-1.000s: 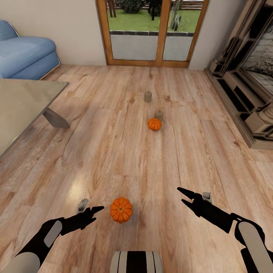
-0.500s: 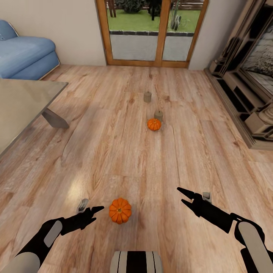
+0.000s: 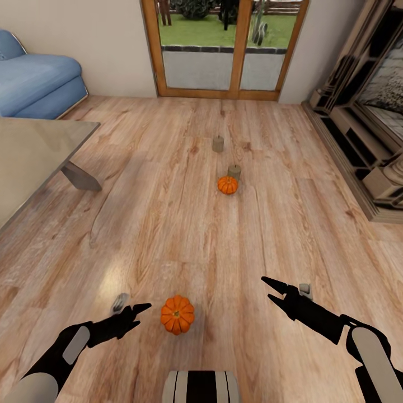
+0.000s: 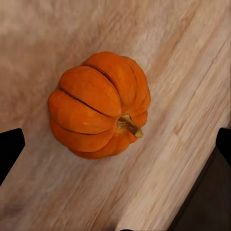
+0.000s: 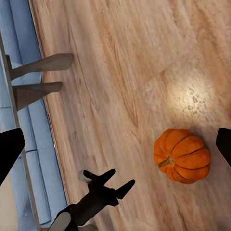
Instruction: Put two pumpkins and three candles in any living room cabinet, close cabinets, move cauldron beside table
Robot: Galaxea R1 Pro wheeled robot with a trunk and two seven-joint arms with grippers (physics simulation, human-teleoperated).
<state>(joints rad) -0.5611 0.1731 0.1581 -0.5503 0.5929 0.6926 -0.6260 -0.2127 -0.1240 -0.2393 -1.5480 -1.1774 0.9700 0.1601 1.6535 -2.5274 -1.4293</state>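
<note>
At 10 o'clock stands the grey table (image 3: 33, 157). The left tool (image 3: 141, 309), fingers parted and empty, hovers near the larger pumpkin (image 3: 177, 314) on the wooden floor (image 3: 168, 224) at 6 o'clock. The smaller pumpkin (image 3: 228, 184) and two candles (image 3: 234, 170) lie toward 12. The right tool (image 3: 268, 288) gapes, empty, at 4 o'clock.

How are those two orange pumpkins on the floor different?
The near ribbed orange pumpkin lies between the open left gripper and open right gripper, alone on bare boards. The far orange pumpkin looks smaller and sits right beside a tan candle. Both rest on the wooden floor.
</note>
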